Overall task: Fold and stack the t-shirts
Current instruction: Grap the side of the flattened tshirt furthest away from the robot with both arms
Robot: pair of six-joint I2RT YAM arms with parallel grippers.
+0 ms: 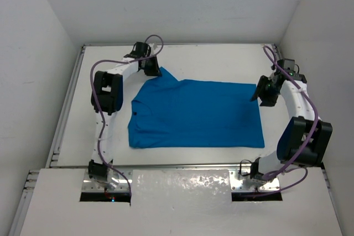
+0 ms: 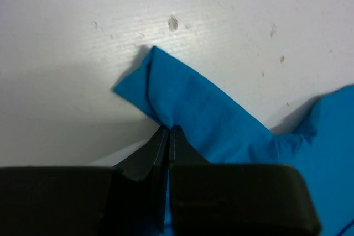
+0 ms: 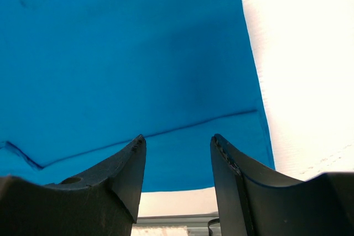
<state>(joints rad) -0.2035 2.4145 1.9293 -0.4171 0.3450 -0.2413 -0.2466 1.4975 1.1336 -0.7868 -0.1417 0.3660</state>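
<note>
A plain bright blue short-sleeved cloth t-shirt [image 1: 196, 114] lies, near side folded in, at the centre of the white tabletop [image 1: 221, 59]. The left gripper [image 2: 168, 131] is pressed together, pinching its sleeve at 11 o'clock. The right gripper [image 3: 177, 142] hangs spread over the hem at 2 o'clock.

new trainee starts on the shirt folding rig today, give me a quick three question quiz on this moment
1. True or false: the left hand is shut on a fold of the blue t-shirt.
2. The right hand is: A) shut on the hem, B) open at the shirt's hemmed edge, C) holding a sleeve.
3. How many shirts lie on the table?
Key: 1 true; 2 B; 3 one.
</note>
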